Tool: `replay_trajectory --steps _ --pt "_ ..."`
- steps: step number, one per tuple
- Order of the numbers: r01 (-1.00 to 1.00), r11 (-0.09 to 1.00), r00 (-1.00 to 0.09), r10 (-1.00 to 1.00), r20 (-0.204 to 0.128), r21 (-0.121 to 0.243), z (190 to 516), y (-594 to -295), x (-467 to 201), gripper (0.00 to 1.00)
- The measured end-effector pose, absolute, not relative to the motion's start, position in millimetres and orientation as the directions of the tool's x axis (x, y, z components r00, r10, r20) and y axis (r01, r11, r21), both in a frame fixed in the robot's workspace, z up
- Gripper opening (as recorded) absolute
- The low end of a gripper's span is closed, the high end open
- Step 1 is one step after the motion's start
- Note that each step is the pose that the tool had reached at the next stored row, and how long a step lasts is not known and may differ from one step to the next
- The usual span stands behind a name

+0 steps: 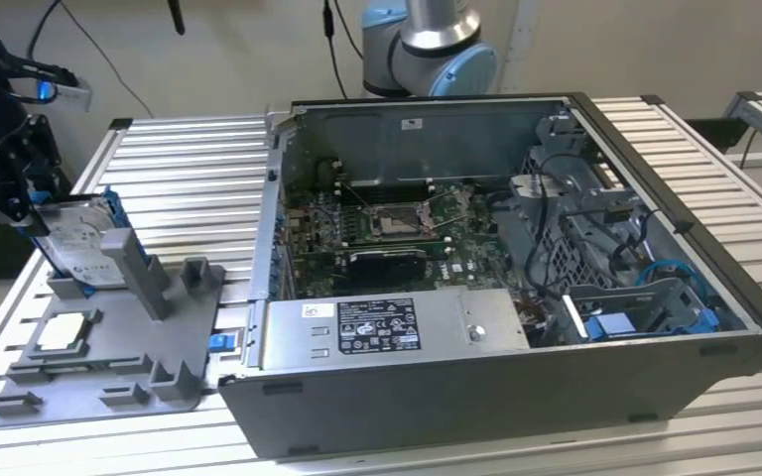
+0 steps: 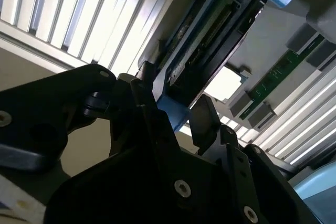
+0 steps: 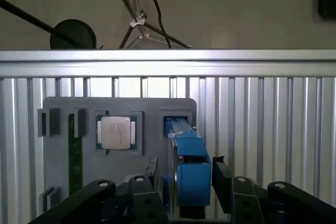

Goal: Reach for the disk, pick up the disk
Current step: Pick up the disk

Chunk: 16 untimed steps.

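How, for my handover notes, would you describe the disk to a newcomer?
On the exterior view's left, beside the big open grey computer case, lies a grey plastic tray. At its far end the disk, a silver metal hard drive in a blue plastic frame, stands on edge, straddled by the open black gripper; the small silver square chip nearby lies flat.

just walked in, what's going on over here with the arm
A robot arm is going for the disk, which stands on edge in a gray holder beside the open computer case. Its gripper is open, one finger on either side of the disk's blue frame. The disk is not yet lifted.
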State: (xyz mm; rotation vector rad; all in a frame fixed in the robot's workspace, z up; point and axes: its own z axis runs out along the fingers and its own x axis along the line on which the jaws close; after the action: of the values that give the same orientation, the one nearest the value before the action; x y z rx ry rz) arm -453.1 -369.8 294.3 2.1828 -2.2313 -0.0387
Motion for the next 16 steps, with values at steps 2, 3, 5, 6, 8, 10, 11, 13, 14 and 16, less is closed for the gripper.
replay_trajectory --steps 2,3,5,6,8,10,11,13,14,16 --pt "-0.999 0.022 -0.022 -1.000 -0.003 0.028 291 -370 -454 1.00" --pt "-0.999 0.022 -0.022 -1.000 -0.003 0.026 289 -370 -455 1.00" --pt "-1.000 0.021 -0.021 -1.000 -0.003 0.019 286 -370 -455 1.00" --pt "-1.000 0.021 -0.021 -1.000 -0.004 0.015 284 -370 -455 1.00" --pt "-1.000 0.021 -0.021 -1.000 -0.004 0.012 281 -370 -455 1.00" --pt "-1.000 0.021 -0.021 -1.000 -0.004 0.011 278 -370 -455 1.00" --pt "-1.000 0.021 -0.021 -1.000 -0.003 0.011 277 -370 -455 1.00" --pt "-1.000 0.021 -0.021 -1.000 -0.004 0.011 275 -370 -455 1.00" --pt "-1.000 0.021 -0.021 -1.000 -0.004 0.011 274 -370 -455 1.00" --pt "-1.000 0.021 -0.021 -1.000 -0.003 0.011 272 -370 -455 1.00"
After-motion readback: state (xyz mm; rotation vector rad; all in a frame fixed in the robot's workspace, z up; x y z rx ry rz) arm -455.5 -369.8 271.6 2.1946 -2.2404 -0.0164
